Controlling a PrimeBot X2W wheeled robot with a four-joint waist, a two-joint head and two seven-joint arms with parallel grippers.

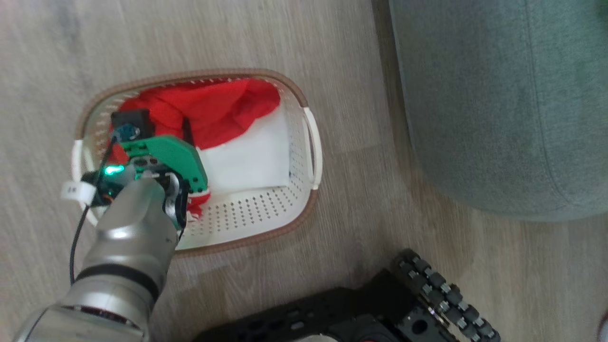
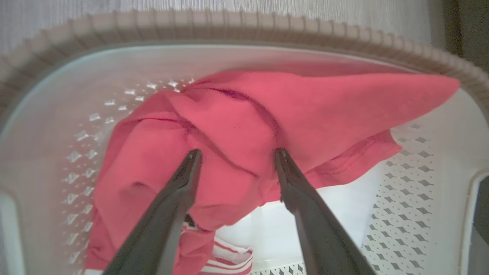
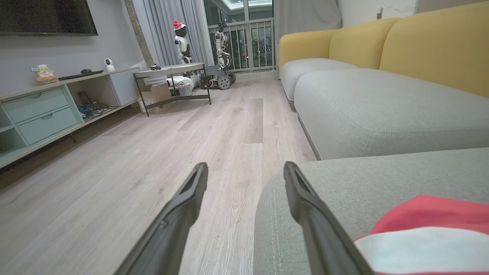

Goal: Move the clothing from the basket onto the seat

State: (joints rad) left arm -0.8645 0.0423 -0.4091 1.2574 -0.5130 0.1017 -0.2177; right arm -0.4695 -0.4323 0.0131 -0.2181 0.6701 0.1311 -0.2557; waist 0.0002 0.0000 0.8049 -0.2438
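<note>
Our left gripper [image 2: 237, 152], jaws apart mid-frame, straddles a fold of clothing [image 2: 244, 114] in the basket [image 2: 244, 26]; we should press deeper before pinching. Our right gripper [image 3: 246, 170] gapes too.

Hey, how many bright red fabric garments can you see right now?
2 at least: a crumpled red garment in the white perforated plastic basket, and a red white-banded garment on the grey-green fabric seat. The crumple may hide more.

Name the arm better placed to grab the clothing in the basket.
Left: the left gripper is open inside the basket, fingers straddling the clothing. The right gripper hangs by the seat.
</note>
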